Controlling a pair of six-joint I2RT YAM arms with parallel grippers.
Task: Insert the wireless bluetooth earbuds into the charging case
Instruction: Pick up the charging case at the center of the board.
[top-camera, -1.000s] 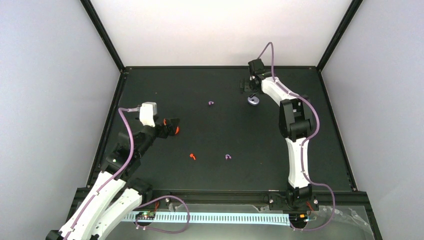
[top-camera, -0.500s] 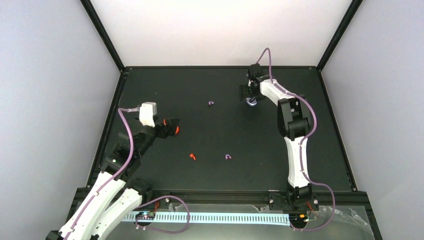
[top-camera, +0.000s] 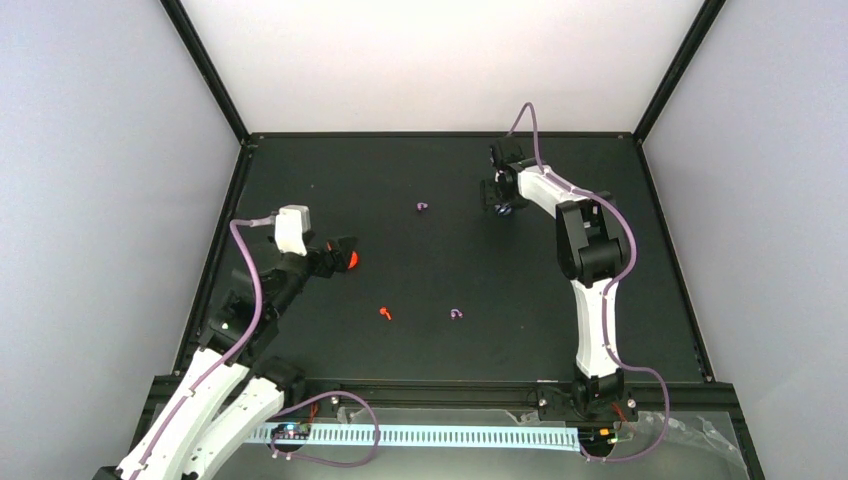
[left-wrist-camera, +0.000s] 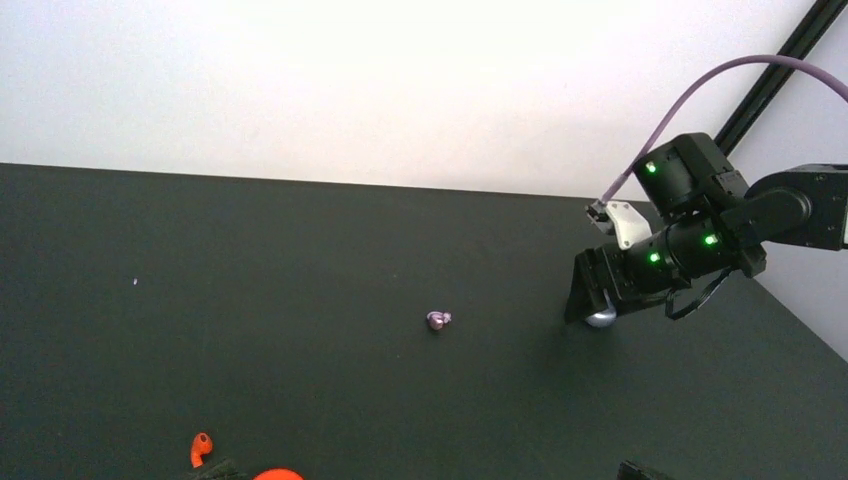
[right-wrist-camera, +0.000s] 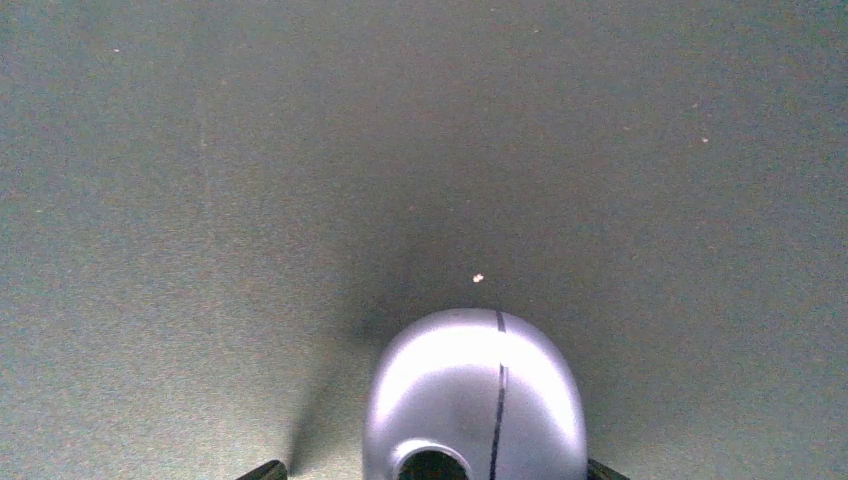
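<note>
Bimanual workcell, grasp-approach stage. The right gripper (top-camera: 500, 197) is held low over the lavender charging case (right-wrist-camera: 475, 395), which rests on the black table surface (top-camera: 650, 300) towards its far right. In the right wrist view its fingertips (right-wrist-camera: 266, 470) are spread wide, one to each side of the case; no squeeze is evident. A dark seam is seen running along the shell, so the case is judged to be closed.

The left gripper (top-camera: 343, 256) is placed at the left of the table, its fingers apparently wide, with a red-orange object (top-camera: 351, 260), probably a second case, at its tip; contact cannot be confirmed.

All visible earbuds lie loose and well apart: one lavender earbud (top-camera: 423, 207) left of the lavender case, a red-orange earbud (top-camera: 384, 313) and a second lavender earbud (top-camera: 456, 314) nearer the bases, and another red-orange earbud close by the left gripper's finger.

The fingers would next have to be closed squarely on the smooth, rounded shell, and the lid opened, before any bud is inserted. No brand, label or writing can be read.
</note>
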